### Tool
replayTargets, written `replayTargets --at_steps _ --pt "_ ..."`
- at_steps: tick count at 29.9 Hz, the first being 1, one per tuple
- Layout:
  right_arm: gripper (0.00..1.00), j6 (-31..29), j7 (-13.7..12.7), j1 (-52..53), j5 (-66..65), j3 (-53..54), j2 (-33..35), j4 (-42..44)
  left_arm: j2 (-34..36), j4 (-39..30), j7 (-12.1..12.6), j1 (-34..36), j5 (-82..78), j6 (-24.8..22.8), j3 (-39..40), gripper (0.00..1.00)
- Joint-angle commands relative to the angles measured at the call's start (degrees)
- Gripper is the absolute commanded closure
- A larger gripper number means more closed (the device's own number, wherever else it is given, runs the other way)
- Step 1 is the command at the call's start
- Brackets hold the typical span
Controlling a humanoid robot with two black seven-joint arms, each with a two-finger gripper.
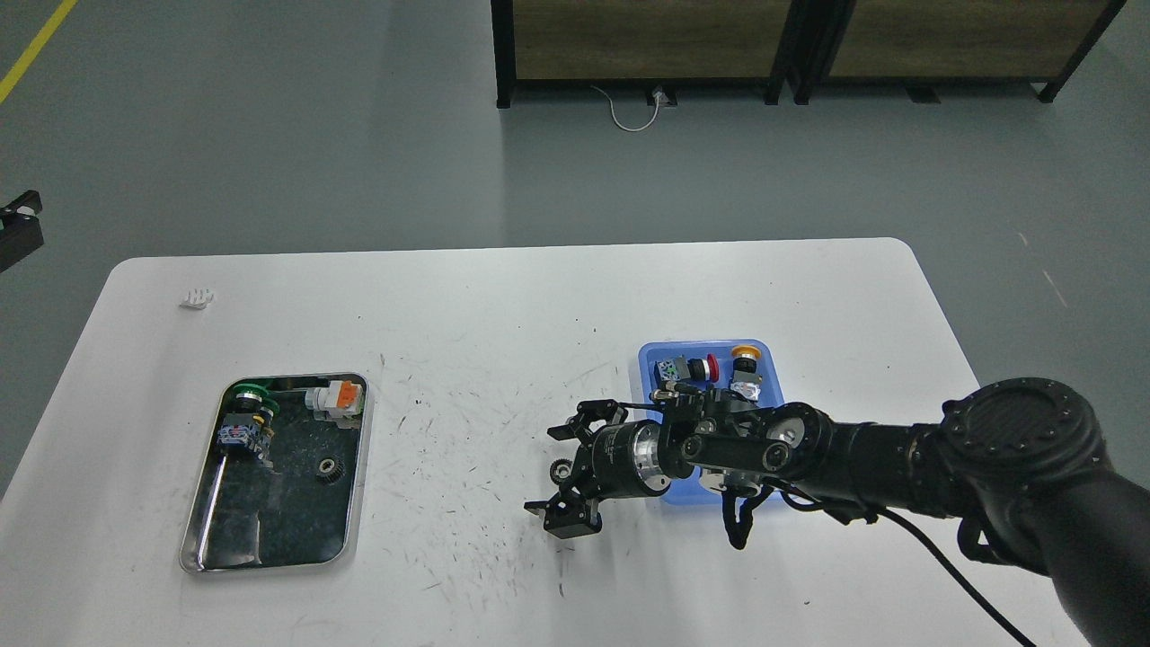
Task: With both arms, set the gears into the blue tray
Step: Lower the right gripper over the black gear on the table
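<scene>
One small black gear [330, 469] lies in the steel tray [199, 539] at the left. A second gear [561, 468] rests on the white table just left of the blue tray [653, 358]. My right gripper [567, 470] is open and low over the table, with this gear between its two spread fingers; I cannot tell whether they touch it. My right arm covers the blue tray's near half. At the far left edge, beyond the table, only a dark part of my left gripper [18, 237] shows, its fingers unclear.
The blue tray's far end holds a red-capped switch [690, 367] and a yellow-capped switch [744, 363]. The steel tray also holds a green-capped switch [247, 412] and an orange-and-white part [337, 396]. A small white scrap [196, 297] lies at the table's far left.
</scene>
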State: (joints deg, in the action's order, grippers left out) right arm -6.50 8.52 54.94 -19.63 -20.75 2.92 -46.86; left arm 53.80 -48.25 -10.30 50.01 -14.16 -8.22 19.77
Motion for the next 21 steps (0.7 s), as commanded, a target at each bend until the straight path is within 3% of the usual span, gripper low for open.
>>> replayTargets --at_steps 1,21 --pt "0.0 0.0 0.0 0.1 0.0 0.2 0.2 0.0 0.0 0.0 -0.5 -0.1 0.0 0.0 -0.3 0.02" --pt "0.0 -0.4 0.6 0.7 0.2 0.4 0.6 0.0 0.2 0.0 -0.6 0.0 0.0 0.0 -0.6 0.02"
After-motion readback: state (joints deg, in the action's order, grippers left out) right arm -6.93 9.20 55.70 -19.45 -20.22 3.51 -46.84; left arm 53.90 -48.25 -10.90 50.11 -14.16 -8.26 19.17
